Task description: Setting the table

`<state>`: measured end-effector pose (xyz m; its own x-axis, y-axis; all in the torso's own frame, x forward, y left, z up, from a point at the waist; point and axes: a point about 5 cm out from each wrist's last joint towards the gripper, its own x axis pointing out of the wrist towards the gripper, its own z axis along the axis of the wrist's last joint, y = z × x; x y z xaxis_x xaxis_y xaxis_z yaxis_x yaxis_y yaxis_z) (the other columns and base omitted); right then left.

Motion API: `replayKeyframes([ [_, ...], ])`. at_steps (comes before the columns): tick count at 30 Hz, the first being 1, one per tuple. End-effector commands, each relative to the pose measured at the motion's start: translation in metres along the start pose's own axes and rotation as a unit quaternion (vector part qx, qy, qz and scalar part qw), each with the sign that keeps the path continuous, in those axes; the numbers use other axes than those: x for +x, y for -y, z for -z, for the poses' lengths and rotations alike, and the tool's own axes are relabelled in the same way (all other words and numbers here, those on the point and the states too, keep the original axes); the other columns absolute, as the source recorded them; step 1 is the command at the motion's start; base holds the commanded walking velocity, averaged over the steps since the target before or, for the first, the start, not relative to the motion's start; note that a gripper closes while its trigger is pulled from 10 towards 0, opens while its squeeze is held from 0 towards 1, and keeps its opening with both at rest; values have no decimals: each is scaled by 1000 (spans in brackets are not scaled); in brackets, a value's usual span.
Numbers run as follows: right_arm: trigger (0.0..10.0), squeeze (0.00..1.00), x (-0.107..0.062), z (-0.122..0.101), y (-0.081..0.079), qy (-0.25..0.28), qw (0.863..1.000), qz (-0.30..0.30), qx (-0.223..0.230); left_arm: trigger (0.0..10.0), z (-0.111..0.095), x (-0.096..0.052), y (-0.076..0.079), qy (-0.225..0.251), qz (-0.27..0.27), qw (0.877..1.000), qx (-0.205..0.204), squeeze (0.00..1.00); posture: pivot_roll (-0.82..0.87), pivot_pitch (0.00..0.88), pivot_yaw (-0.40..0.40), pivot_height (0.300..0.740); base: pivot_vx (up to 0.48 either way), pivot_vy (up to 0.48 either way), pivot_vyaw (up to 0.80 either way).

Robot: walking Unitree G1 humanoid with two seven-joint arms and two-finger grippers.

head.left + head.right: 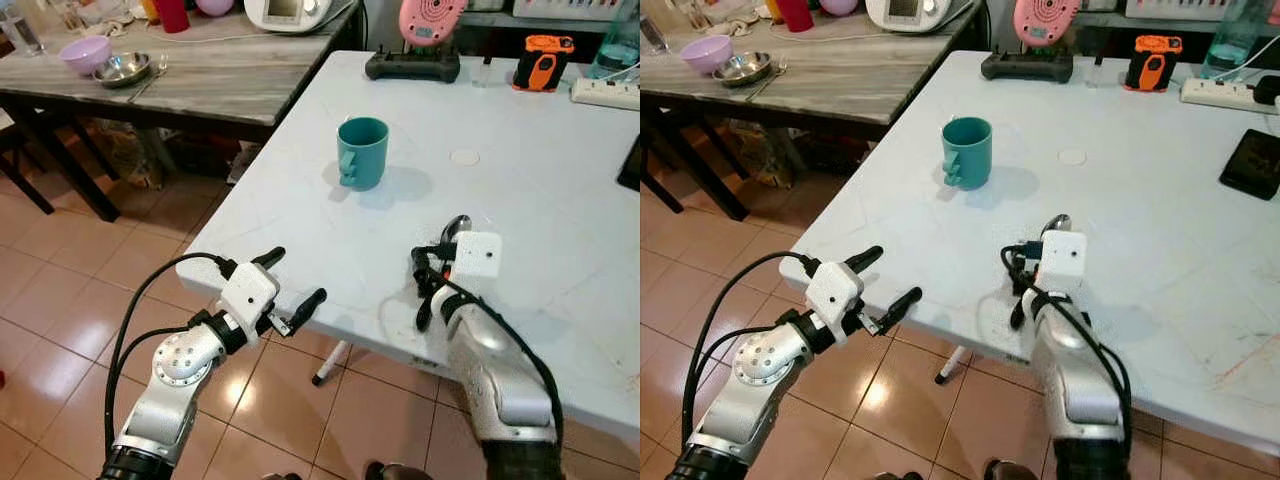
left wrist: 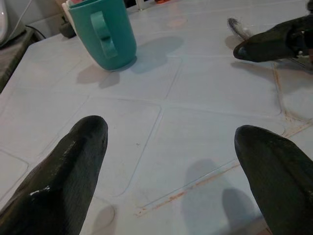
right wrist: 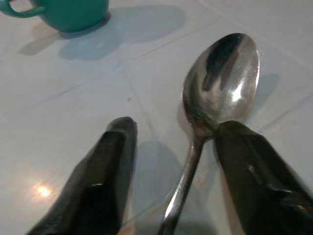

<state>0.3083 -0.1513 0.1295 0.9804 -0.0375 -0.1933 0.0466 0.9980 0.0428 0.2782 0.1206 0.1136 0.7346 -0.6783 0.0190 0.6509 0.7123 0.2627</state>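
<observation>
One spoon [image 3: 222, 81] on white table [image 1: 560, 200] between right gripper [image 3: 173, 161] spread fingers, left gripper [image 2: 168, 161] fingers open, near teal mug [image 1: 362, 152]

Head eyes: stereo pair, high up, facing fwd & down at white table [image 1: 560, 200]; same scene, slight sideways offset.
L wrist: low over table's near edge, facing teal mug [image 2: 102, 32].
R wrist: v. close to tabletop, spoon [image 3: 222, 78] up front.
Shared: mug in all 4.
</observation>
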Motion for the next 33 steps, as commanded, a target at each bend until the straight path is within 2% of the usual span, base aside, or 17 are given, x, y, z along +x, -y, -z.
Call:
replayKeyframes([
  [1, 0, 0, 4, 13, 2, -32, 999, -8, -6, 10000, 3, -3, -1, -7, -2, 1000, 1, 0, -242, 158, 117, 740, 0, 0, 0],
  [4, 0, 0, 12, 9, 2, -27, 999, -29, -31, 10000, 3, -3, -2, -8, -5, 1000, 1, 0, -235, 159, 118, 740, 0, 0, 0],
  [5, 0, 0, 18, 6, 0, -17, 997, -50, -55, 10000, 4, -4, -2, -11, -7, 1000, 2, 0, -228, 160, 118, 740, 0, 0, 0],
  [9, 0, 0, 23, 3, -2, -10, 995, -59, -77, 10000, 4, -5, -2, -13, -8, 1000, 3, 0, -222, 159, 118, 740, 0, 0, 0],
  [18, 0, 0, 19, -2, -10, 15, 997, -53, -58, 10000, 3, -6, -4, -12, -10, 1000, 6, 0, -227, 160, 120, 740, 0, 0, 0],
  [30, 314, 0, 9, 0, -12, 8, 1000, -3, -14, 10000, 2, -3, -4, -10, -4, 1000, 6, 0, -237, 165, 128, 740, 0, 0, 0],
  [31, 2784, 0, 7, 3, -11, -5, 1000, 7, -7, 10000, 2, -3, -4, -10, -2, 1000, 5, 0, -238, 165, 129, 740, 0, 0, 0],
  [32, 2784, 0, 7, 4, -11, -8, 1000, 9, -5, 10000, 2, -3, -4, -10, -2, 1000, 5, 0, -238, 165, 129, 740, 0, 0, 0],
  [33, 10000, 0, 7, 4, -11, -9, 1000, 11, -5, 10000, 2, -3, -4, -10, -1, 1000, 5, 0, -239, 165, 129, 740, 0, 0, 0],
])
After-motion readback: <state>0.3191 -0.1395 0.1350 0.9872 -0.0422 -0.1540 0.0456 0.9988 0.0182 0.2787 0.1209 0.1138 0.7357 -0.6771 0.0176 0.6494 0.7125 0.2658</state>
